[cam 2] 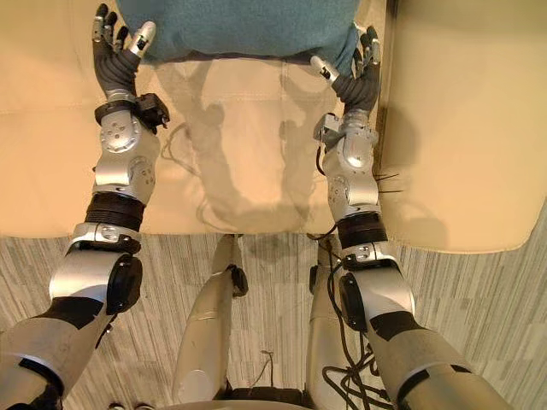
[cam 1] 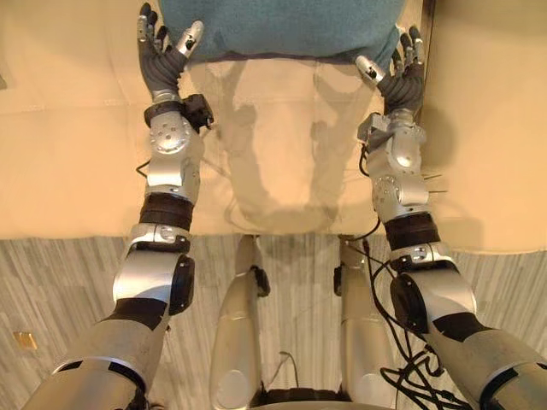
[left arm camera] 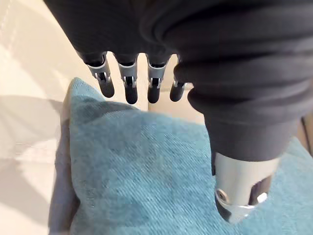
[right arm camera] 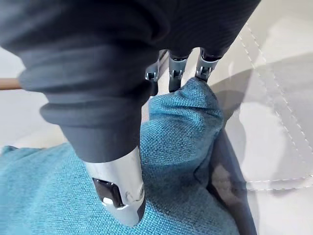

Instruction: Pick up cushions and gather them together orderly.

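The cushion (cam 1: 282, 26) lies crosswise on the sofa (cam 1: 68, 154), one corner at each hand: the right hand (cam 1: 402, 81) touches its corner, the left hand (cam 1: 161, 68) is just beside its own, fingers straight.

Our two head views look steeply down from above the sofa (cam 1: 68, 154), with the cushion (cam 1: 282, 26) at their far edge. The eyes sit slightly apart, so the cushion lies further left in the right eye view; both share the cushion's near edge and the stretch of sofa before it. Our left wrist view looks along the left hand (left arm camera: 129, 83) from very close onto the cushion's left corner. Our right wrist view looks likewise along the right hand (right arm camera: 117, 186) onto the cushion's right corner.
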Motion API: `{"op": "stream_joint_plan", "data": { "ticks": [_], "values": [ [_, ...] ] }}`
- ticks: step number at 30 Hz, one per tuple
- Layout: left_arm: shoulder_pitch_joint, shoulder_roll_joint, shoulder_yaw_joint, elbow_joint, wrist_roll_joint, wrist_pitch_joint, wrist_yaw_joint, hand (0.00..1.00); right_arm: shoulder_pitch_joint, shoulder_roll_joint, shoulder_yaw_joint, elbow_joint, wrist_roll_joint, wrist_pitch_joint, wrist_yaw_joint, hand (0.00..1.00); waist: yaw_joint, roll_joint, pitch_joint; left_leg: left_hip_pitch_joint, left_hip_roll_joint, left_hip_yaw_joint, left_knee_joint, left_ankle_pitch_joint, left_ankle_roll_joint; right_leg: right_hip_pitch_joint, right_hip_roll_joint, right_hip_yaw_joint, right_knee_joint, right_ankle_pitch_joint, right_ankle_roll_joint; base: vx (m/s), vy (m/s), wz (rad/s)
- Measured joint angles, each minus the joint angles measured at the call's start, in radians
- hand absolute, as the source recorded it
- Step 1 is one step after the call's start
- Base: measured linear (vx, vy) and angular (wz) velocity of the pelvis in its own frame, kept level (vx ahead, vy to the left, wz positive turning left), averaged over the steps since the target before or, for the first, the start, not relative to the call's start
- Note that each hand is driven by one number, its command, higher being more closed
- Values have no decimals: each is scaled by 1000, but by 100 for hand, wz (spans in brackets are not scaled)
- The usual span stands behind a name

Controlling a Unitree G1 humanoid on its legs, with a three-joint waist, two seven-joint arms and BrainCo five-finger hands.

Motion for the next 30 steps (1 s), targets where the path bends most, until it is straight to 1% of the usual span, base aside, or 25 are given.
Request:
{"op": "stream_joint_plan", "data": {
  "ticks": [2, 5, 6, 7, 8, 10, 11, 12, 13, 14, 15, 16, 17, 18, 19, 20, 21, 22, 23, 24, 26, 27, 29, 30],
  "values": [
    [42, 18, 33, -45, -5, 0, -2, 0, 28, -7, -3, -52, 4, -1, 7, 0, 1, 0, 0, 1, 4, 5, 0, 5, 4, -8, 2, 2, 13, -2, -2, -29, 3, -6],
    [135, 59, 45, -178, -14, -2, -3, 0, 100, -50, -4, -217, 3, -10, 8, 0, 4, 0, 0, 17, 5, 9, 0, 16, 5, -6, 3, 3, 42, -17, -2, -5, -10, 0],
    [190, 74, 46, -251, -29, -10, -9, 0, 145, -82, -6, -308, -3, -15, 8, 0, 5, 0, 0, 34, 4, 9, 1, 16, 5, 1, 3, 1, 61, -28, -3, 4, -17, 4],
    [221, 79, 46, -297, -35, -15, -14, 0, 173, -100, -8, -363, -5, -16, 8, 0, 5, 0, 0, 43, 4, 9, 1, 16, 5, 6, 2, 0, 73, -36, -5, 10, -32, 10],
    [303, 79, 47, -394, -41, -30, -24, 0, 250, -128, -29, -460, -26, -22, 9, 0, 5, 0, 0, 70, 3, 4, 1, 16, 5, 27, -1, -4, 93, -54, -4, 13, -28, 15],
    [426, 64, 46, -505, -46, -64, -46, 0, 370, -149, -69, -562, -86, -44, 8, 0, 5, -1, -1, 121, 1, -10, 1, 15, 5, 73, -3, -22, 129, -86, -9, 19, -42, 29],
    [507, 46, 46, -564, -46, -73, -60, 0, 461, -159, -89, -619, -113, -53, 8, 0, 3, -3, -3, 158, -2, -20, 1, 8, 3, 103, -4, -35, 162, -114, -13, 23, -70, 38],
    [585, 18, 41, -601, -45, -84, -71, 0, 554, -156, -105, -661, -135, -58, 8, 0, 3, -11, -8, 187, -5, -27, 17, -5, 2, 126, -5, -42, 199, -145, -15, 17, -77, 35],
    [629, -2, 36, -612, -45, -87, -77, 0, 598, -154, -109, -676, -152, -58, 10, 0, 4, -12, -9, 200, -6, -32, 34, -21, 2, 144, -6, -49, 215, -160, -18, 1, -100, 32],
    [718, -44, 17, -614, -42, -87, -99, 0, 688, -152, -109, -687, -186, -57, 27, 0, 7, -15, -19, 227, -11, -39, 69, -55, 4, 180, -16, -57, 238, -192, -20, -21, -96, 27],
    [820, -88, -8, -614, -40, -83, -122, 0, 781, -139, -106, -686, -212, -55, 52, 0, 12, -20, -64, 235, -13, -40, 98, -82, 3, 194, -21, -58, 255, -217, -22, -24, -82, 19],
    [872, -104, -23, -614, -37, -78, -133, 0, 829, -128, -105, -686, -221, -53, 60, 0, 18, -21, -89, 240, -13, -39, 108, -93, 3, 202, -23, -58, 256, -225, -18, 11, -52, 5],
    [959, -126, -53, -610, -28, -65, -165, 0, 919, -110, -105, -684, -246, -53, 81, 0, 27, -25, -114, 270, -12, -38, 123, -107, 4, 239, -24, -60, 254, -235, -16, 56, -33, 2],
    [1031, -135, -73, -597, -21, -57, -191, 0, 992, -90, -99, -670, -250, -53, 100, 0, 27, -29, -142, 291, -11, -39, 143, -125, 5, 273, -26, -65, 252, -244, -18, 73, -26, 2],
    [1067, -141, -75, -586, -20, -54, -206, 0, 1026, -77, -97, -652, -254, -53, 110, 0, 26, -34, -158, 306, -9, -39, 151, -137, 0, 292, -26, -67, 247, -246, -18, 89, -16, 0],
    [1120, -154, -73, -548, 8, -47, -233, 0, 1086, -54, -98, -610, -278, -50, 129, 0, 27, -38, -183, 341, -7, -37, 156, -148, 3, 338, -25, -70, 227, -246, -18, 123, 0, -9],
    [1163, -159, -74, -487, 37, -34, -262, 0, 1145, -31, -93, -540, -292, -38, 158, 0, 26, -48, -211, 386, -3, -31, 168, -169, -2, 394, -24, -69, 206, -245, -20, 128, 6, -13],
    [1182, -159, -74, -459, 53, -26, -272, 0, 1169, -23, -87, -505, -298, -33, 168, 0, 26, -53, -229, 403, -2, -27, 169, -177, -1, 412, -24, -68, 196, -244, -22, 122, 14, -18],
    [1208, -159, -73, -401, 84, -17, -289, 0, 1206, -8, -83, -441, -313, -28, 191, 0, 25, -60, -262, 425, 1, -20, 169, -188, -5, 441, -22, -66, 178, -242, -23, 107, 10, -17],
    [1231, -159, -71, -317, 126, -5, -309, 0, 1241, 3, -77, -357, -327, -14, 214, 0, 23, -69, -296, 457, 3, -15, 166, -197, -7, 478, -22, -65, 155, -242, -23, 110, 10, -15],
    [1241, -158, -69, -214, 167, 9, -329, 0, 1261, 5, -77, -247, -357, -4, 239, 0, 12, -79, -317, 503, 3, -10, 163, -210, -11, 524, -21, -61, 130, -240, -23, 93, 16, -14],
    [1263, -158, -67, -129, 206, 24, -339, 0, 1269, 5, -74, -143, -378, 9, 261, 0, -1, -87, -344, 535, 4, -6, 161, -221, -14, 562, -20, -56, 104, -236, -24, 83, 20, -19],
    [1281, -157, -67, -61, 237, 28, -351, 0, 1271, 5, -70, -53, -401, 12, 276, 0, -8, -93, -363, 567, 5, 8, 152, -229, -22, 594, -18, -45, 75, -224, -23, 78, 13, -29],
    [1289, -158, -67, -11, 276, 34, -353, 0, 1273, 4, -69, 22, -426, 16, 291, 0, -9, -100, -376, 602, 6, 29, 132, -231, -24, 618, -15, -23, 45, -206, -17, 60, 10, -39]
  ]
}}
